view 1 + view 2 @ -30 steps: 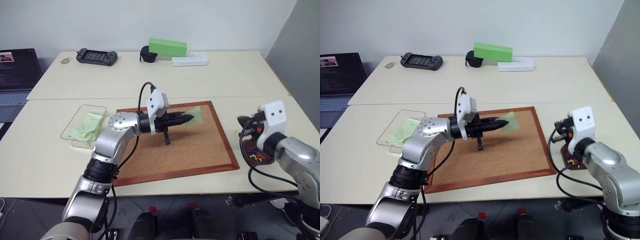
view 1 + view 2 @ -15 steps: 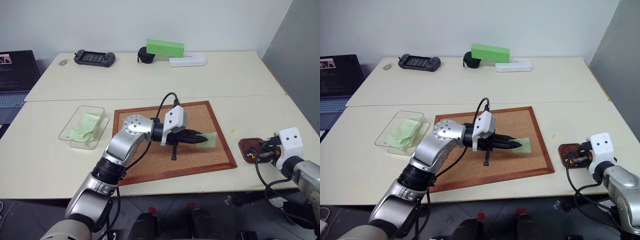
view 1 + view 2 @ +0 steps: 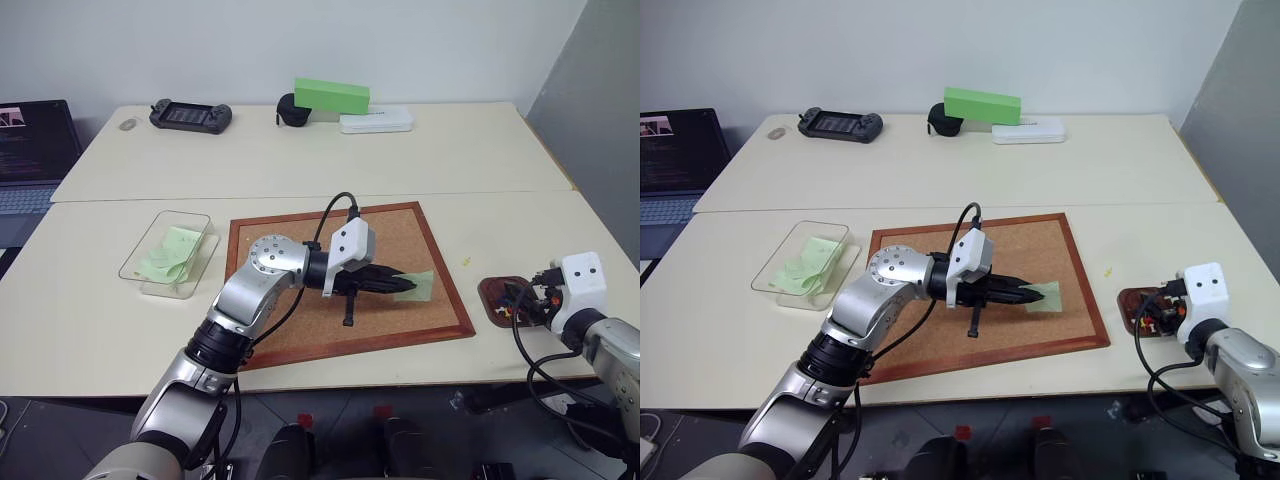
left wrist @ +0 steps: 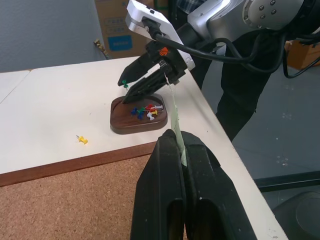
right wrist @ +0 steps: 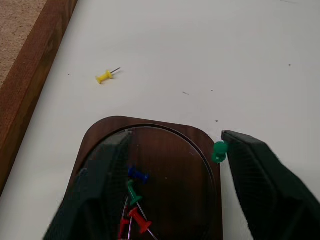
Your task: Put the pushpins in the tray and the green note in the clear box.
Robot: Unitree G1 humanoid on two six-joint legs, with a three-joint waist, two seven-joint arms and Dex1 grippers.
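My left gripper [image 3: 1025, 291] is shut on the pale green note [image 3: 422, 285] and holds it well above the right part of the corkboard [image 3: 290, 325]; the left wrist view shows the note [image 4: 174, 107] edge-on between the fingers. The dark brown tray [image 5: 170, 150] sits right of the board with several coloured pushpins [image 5: 134, 200] in it. My right gripper [image 5: 175, 136] hangs open over the tray, and a green pushpin [image 5: 218, 151] is at one fingertip by the rim. A yellow pushpin [image 5: 105, 76] lies on the table between tray and board. The clear box [image 3: 205, 258], left of the board, holds green paper.
At the table's far side stand a bright green block [image 3: 331, 96], a white case [image 3: 376, 121] and a black game controller [image 3: 190, 114]. A laptop [image 3: 30, 140] is at the far left. The tray is close to the table's right front edge.
The left gripper carried the note toward the board's near right part. The right gripper sank to the tray and opened its fingers. The camera view barely shifted.
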